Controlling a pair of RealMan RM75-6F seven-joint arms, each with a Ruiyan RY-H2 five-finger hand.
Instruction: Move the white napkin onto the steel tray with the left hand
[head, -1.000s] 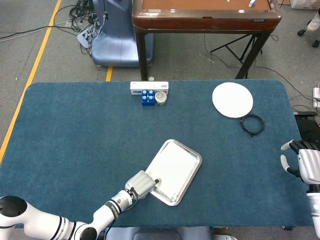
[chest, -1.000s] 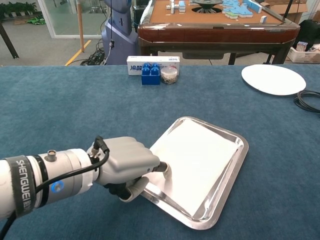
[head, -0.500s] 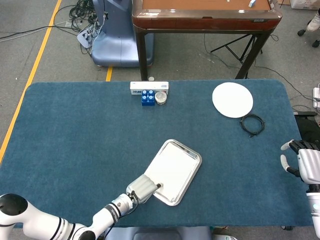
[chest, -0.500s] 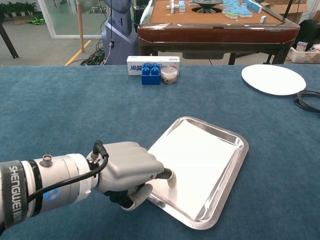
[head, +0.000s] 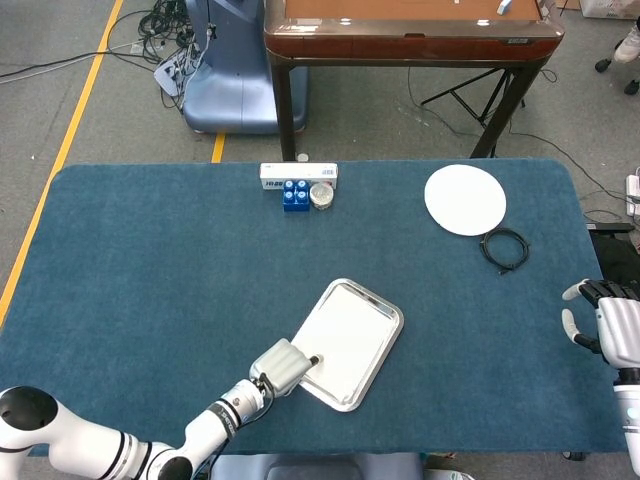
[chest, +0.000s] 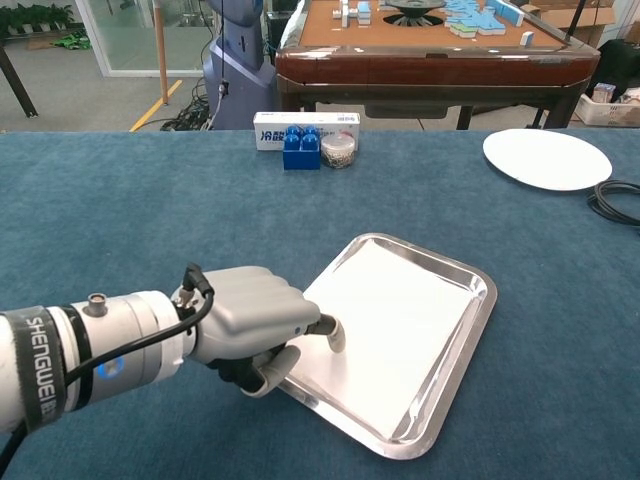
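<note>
We see the napkin (chest: 392, 322) lying in the tray (chest: 482, 303) near the surface's (chest: 120, 220) front edge, our left hand (chest: 252, 322) at its near-left corner, the plate (chest: 546, 158) far right behind.

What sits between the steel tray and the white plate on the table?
Only bare blue cloth lies between the steel tray and the white plate; the head view shows it.

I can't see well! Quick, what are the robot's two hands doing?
Left hand: fingers curled at the napkin on the tray; grip cannot be told.
Right hand: open, holding nothing.
</note>
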